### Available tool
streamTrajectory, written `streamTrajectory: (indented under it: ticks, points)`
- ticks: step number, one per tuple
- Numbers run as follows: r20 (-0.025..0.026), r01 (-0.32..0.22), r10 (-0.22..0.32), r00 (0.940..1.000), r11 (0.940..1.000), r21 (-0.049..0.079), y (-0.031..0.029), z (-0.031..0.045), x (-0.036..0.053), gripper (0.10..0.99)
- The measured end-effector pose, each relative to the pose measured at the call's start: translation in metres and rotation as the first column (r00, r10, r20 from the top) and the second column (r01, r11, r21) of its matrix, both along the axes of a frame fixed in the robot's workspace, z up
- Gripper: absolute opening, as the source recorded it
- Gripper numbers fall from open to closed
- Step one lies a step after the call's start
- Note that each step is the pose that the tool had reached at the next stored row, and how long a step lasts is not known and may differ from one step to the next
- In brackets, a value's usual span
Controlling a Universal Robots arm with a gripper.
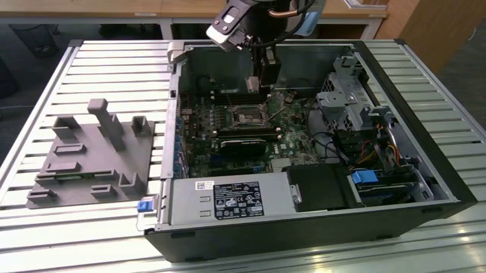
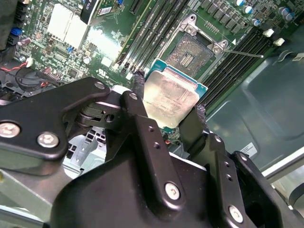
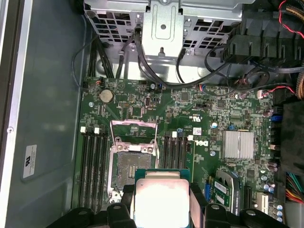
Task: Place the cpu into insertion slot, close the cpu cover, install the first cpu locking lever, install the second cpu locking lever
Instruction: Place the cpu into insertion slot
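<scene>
1. Black fingers (image 2: 137,92) of the pincer (image 2: 170,97) are clamped on the cpu (image 2: 173,90), one finger on each of two opposite edges.
2. In both wrist views the cpu (image 3: 161,192) sits between the tips of the pincer (image 3: 162,202), silvery top towards the cameras, held in the air clear of the green board.
3. Below the pincer and a little ahead of it, the insertion slot (image 2: 190,54) (image 3: 130,164) lies bare, its dark contact field exposed and apart from the chip.
4. On the side of the slot away from the pincer, the cpu cover (image 3: 134,123) stands swung open.
5. A thin metal lever (image 2: 244,53) juts out beside the slot.
6. Long black memory slots (image 3: 92,166) flank the slot on both sides.
7. In the exterior view the pincer (image 1: 258,79) hangs inside the open computer case (image 1: 304,239), above the slot (image 1: 249,116). A grey fixture (image 1: 91,153) lies well apart on the slatted table (image 1: 114,62), to the exterior view's left of the case.
</scene>
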State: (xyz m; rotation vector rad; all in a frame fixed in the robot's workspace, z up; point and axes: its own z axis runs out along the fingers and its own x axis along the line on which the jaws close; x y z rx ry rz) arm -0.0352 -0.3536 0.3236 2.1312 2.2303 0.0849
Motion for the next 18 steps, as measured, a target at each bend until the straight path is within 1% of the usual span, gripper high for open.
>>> streamTrajectory:
  ticks: [12,18]
  points:
    - [0.0001,0.000,0.000,1.0000,1.0000,0.000,0.0000,-0.0030,0.0000,0.541]
    - [0.0001,0.000,0.000,1.0000,1.0000,0.000,0.0000,-0.0073,0.0000,0.541]
